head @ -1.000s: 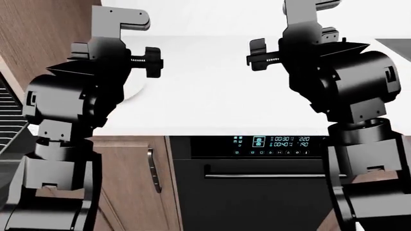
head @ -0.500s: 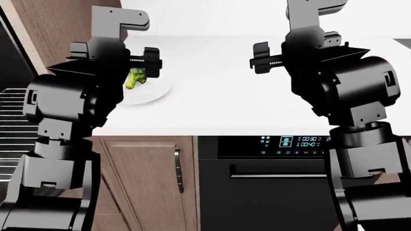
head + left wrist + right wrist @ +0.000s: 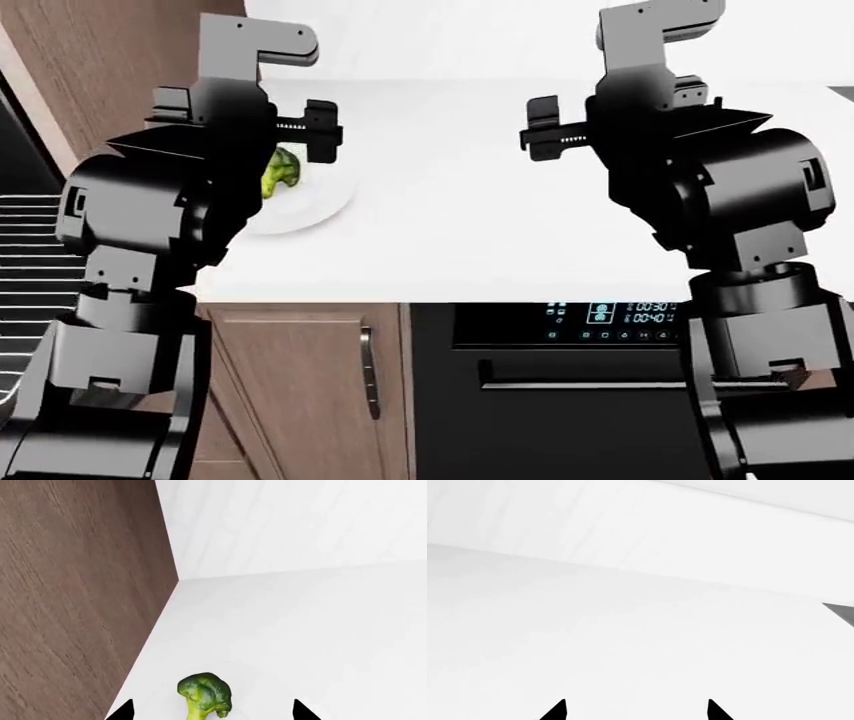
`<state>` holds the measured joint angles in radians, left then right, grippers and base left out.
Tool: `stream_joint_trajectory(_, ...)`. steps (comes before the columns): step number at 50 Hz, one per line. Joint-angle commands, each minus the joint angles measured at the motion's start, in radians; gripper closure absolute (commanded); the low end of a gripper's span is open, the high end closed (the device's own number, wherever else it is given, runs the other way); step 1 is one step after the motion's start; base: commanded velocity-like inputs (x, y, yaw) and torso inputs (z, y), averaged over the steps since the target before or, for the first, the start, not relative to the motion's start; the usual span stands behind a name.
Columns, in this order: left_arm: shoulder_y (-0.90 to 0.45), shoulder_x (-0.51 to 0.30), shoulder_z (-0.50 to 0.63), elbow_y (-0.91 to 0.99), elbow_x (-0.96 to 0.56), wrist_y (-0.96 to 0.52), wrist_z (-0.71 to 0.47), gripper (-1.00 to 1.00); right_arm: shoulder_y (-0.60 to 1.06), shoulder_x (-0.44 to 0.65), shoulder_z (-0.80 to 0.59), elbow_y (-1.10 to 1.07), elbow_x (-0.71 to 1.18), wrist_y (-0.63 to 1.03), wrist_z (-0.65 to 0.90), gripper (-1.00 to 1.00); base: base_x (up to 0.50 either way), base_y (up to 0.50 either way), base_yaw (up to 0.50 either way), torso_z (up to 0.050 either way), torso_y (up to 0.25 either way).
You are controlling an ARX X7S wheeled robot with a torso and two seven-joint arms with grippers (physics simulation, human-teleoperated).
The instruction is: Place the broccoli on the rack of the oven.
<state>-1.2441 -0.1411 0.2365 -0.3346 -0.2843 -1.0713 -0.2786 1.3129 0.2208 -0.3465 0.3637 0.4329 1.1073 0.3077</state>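
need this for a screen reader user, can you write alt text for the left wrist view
A small broccoli floret lies on a white plate on a white counter, between the two dark fingertips of the open left claw. A brown wood panel borders the counter on one side.

A white countertop (image 3: pixel 467 220) spans the scene, meeting a white wall (image 3: pixel 293 525) behind it. A tall brown wood panel (image 3: pixel 73 595) rises at its left end. Below the counter sits a wood cabinet door (image 3: pixel 300 390) with a metal handle (image 3: pixel 368 370), beside a black oven with a blue digital display (image 3: pixel 621 312) and bar handle (image 3: pixel 587 383). Lighting is bright and even.
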Motion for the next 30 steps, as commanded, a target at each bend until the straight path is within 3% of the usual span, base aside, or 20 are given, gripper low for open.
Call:
stream_joint_trajectory(1,0.008,-0.007,-0.005,-0.005,-0.007,0.007,-0.005,-1.00,-0.001,0.002,-0.005,0.003,0.004,0.003,-0.001,-1.00,0.14,0.00,0.00,0.000,0.000)
stream_joint_trajectory(30,0.012,-0.017,-0.002,-0.004,-0.022,0.008,-0.015,-1.00,0.005,0.003,-0.015,0.006,0.012,0.005,0.002,-1.00,0.13,0.00,0.00,0.000,0.000)
